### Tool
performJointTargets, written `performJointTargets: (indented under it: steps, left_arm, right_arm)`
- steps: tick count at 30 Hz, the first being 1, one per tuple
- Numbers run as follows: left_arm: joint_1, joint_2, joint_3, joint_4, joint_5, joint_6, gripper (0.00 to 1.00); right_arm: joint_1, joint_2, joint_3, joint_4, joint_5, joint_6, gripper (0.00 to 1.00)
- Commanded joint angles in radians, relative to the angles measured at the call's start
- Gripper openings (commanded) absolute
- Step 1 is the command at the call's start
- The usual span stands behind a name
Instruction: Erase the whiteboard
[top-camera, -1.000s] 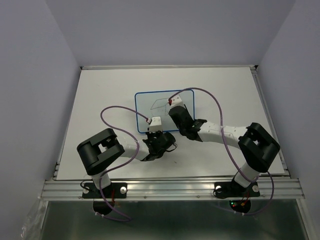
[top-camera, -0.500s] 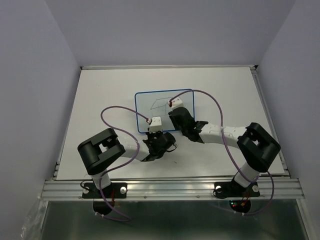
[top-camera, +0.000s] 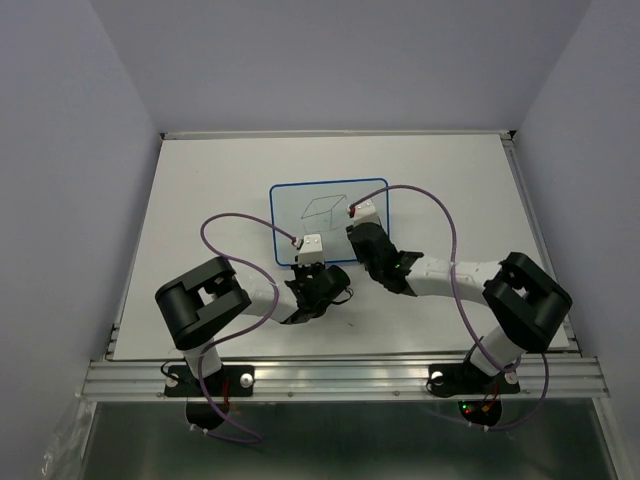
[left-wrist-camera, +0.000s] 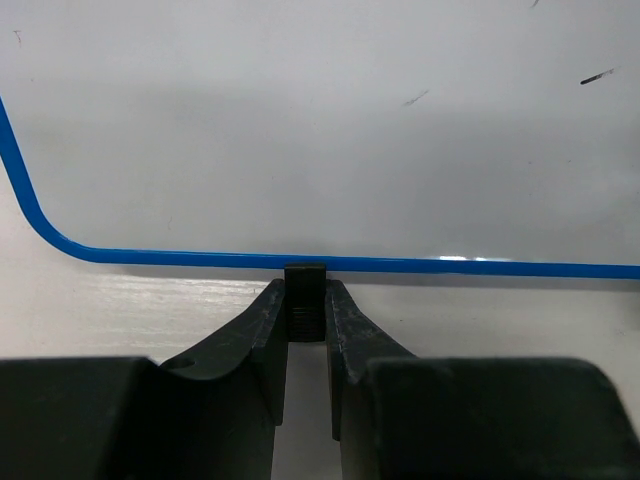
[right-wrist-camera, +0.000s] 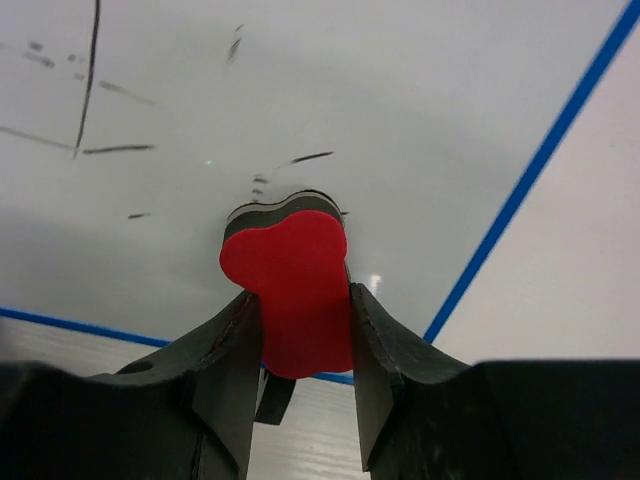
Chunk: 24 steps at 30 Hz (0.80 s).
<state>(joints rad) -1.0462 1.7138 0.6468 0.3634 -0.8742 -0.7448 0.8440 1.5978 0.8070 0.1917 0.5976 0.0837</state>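
Observation:
The whiteboard (top-camera: 300, 225) lies flat mid-table, blue-rimmed, with thin black marker lines (top-camera: 320, 207) near its middle. My left gripper (top-camera: 306, 264) is at the board's near edge, shut on a small black foot (left-wrist-camera: 305, 300) under the blue rim (left-wrist-camera: 180, 257). My right gripper (top-camera: 354, 217) is over the board's right part, shut on a red eraser (right-wrist-camera: 287, 255) whose dark underside presses on the white surface (right-wrist-camera: 420, 90). Black lines (right-wrist-camera: 88, 70) and faint smudges lie left of the eraser in the right wrist view. A second black foot (right-wrist-camera: 272, 396) shows below the rim there.
The white table (top-camera: 200, 180) is walled on the left, right and back. A metal rail (top-camera: 340, 378) runs along the near edge. Purple cables (top-camera: 232, 222) loop over both arms.
My right gripper has slid the eraser to the right and slightly nearer across the board, off the drawing. The left gripper has stayed on the foot.

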Motion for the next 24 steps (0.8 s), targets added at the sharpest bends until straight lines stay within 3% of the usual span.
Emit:
performJointTargets:
  steps: [1,6,15,20,24]
  left_arm:
    - [0.009,0.059,-0.03,0.003,0.129,-0.03,0.0]
    - [0.009,0.063,-0.027,0.002,0.129,-0.027,0.0]
    - [0.009,0.075,-0.012,0.005,0.127,-0.013,0.0]
    - [0.009,0.073,-0.018,0.011,0.129,-0.014,0.0]
    - [0.009,0.075,-0.022,0.016,0.133,-0.014,0.0]
  right_arm:
    - [-0.051,-0.068,0.009,0.114,0.159,0.045,0.01]
    - [-0.072,-0.079,-0.017,0.153,0.091,0.03,0.01]
    - [-0.048,0.014,-0.015,0.166,-0.205,-0.061,0.01]
    - [-0.01,0.036,-0.017,0.157,-0.213,-0.071,0.01]
    - [-0.01,0.036,0.006,0.157,-0.053,-0.045,0.01]
